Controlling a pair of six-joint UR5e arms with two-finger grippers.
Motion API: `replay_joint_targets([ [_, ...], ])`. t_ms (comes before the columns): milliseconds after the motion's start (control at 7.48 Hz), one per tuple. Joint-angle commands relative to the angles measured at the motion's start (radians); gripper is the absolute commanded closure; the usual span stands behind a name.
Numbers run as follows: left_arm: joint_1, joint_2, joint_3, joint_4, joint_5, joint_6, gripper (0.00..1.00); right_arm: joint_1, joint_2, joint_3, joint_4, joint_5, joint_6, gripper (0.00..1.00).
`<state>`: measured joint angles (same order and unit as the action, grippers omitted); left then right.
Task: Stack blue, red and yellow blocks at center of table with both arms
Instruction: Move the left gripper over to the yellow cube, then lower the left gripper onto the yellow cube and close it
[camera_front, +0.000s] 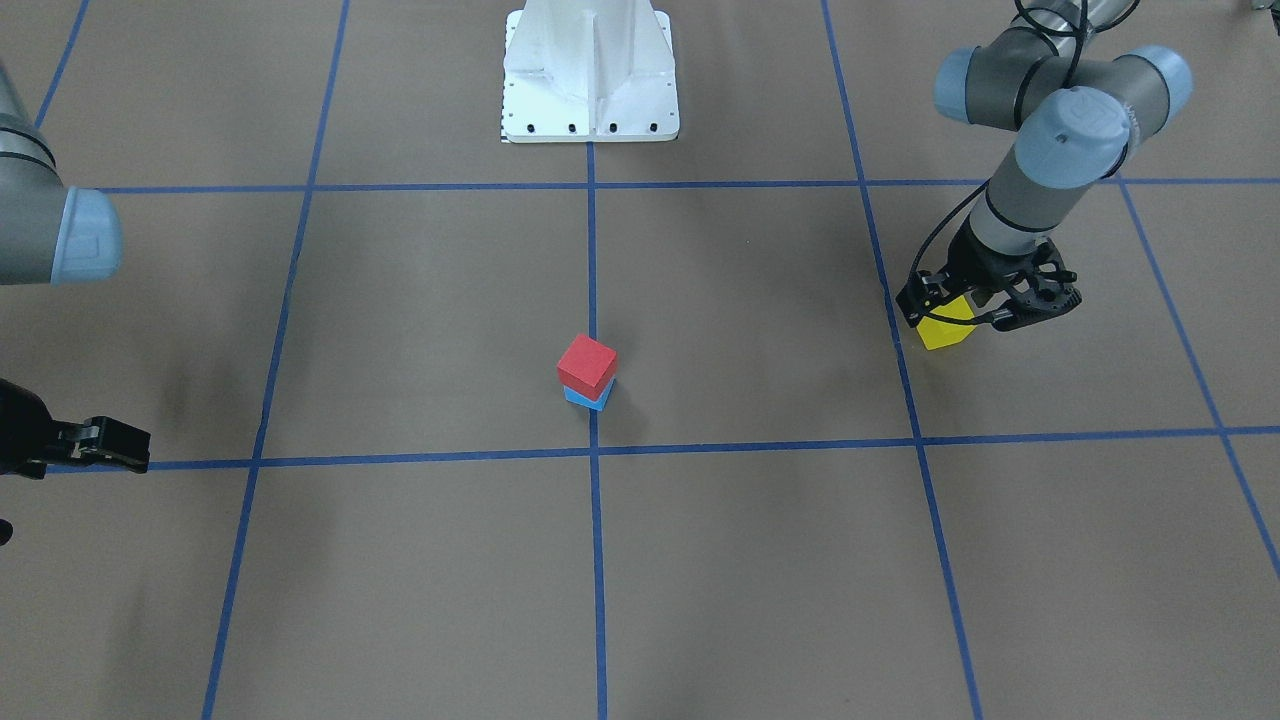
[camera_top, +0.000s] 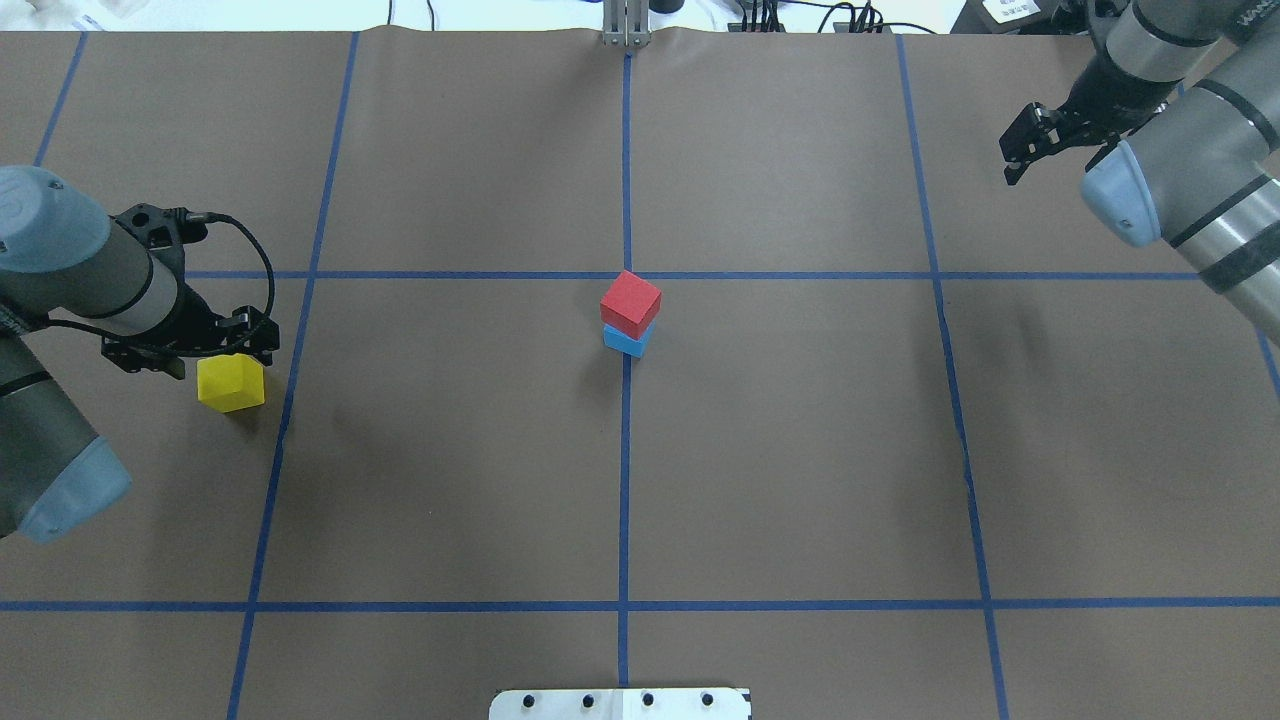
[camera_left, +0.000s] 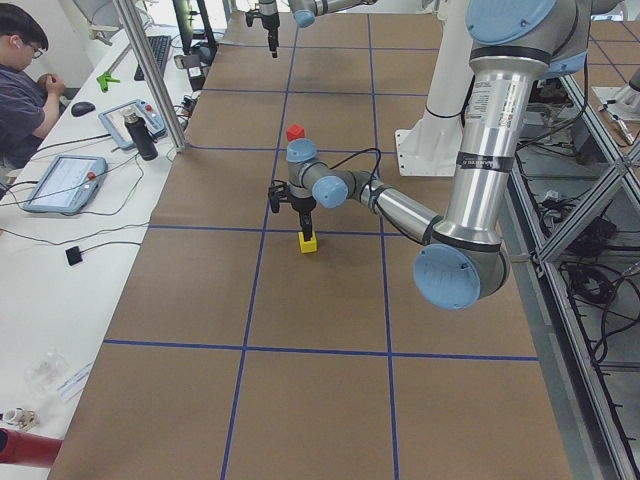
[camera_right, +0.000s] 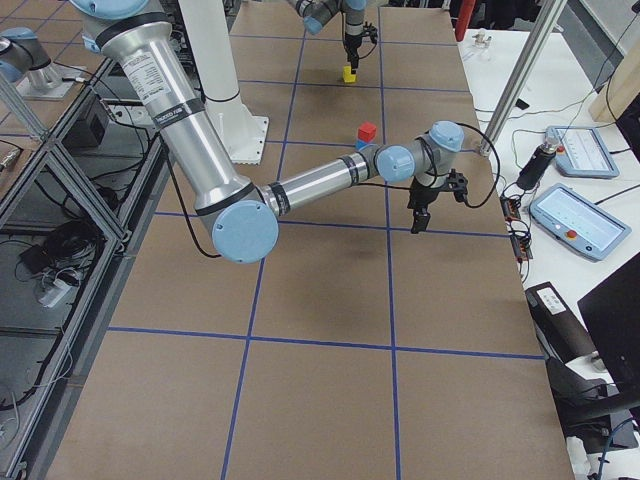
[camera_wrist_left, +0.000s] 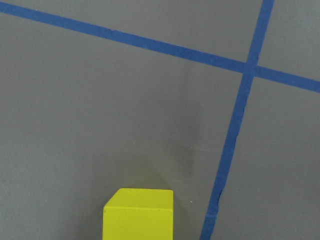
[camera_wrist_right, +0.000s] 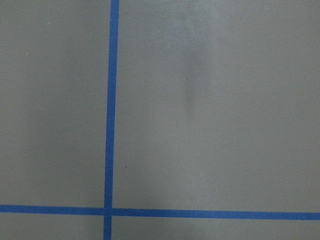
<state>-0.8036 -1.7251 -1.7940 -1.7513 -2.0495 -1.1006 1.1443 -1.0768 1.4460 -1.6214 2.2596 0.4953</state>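
At the near left of the table (camera_top: 800, 450), just left of a tape line (camera_top: 290, 400), is the yellow block (camera_top: 231, 384). The left gripper (camera_top: 222, 352) is down over it. Its fingers are wide open above the block, and they have not clamped it. The step in hand looks like picking up the last block. At the centre the red block (camera_top: 631, 303) rests on the blue block (camera_top: 626, 342), slightly askew. The next move calls for a firm hold, a lift above the stack, a carry right and a gentle, square set-down on red. At the far right the right gripper (camera_top: 1014, 165) hangs well apart, empty, its fingers wide open.
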Motion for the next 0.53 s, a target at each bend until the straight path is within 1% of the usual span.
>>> replay_joint_targets([
  [0,0.001,0.007,0.016,-0.002,0.002,0.022,0.0,0.0,0.0,0.001,0.0,0.0,0.002,0.0],
  [401,0.006,-0.008,0.045,-0.011,0.0,0.013,0.0,0.0,0.0,0.001,0.0,-0.008,0.002,0.0],
])
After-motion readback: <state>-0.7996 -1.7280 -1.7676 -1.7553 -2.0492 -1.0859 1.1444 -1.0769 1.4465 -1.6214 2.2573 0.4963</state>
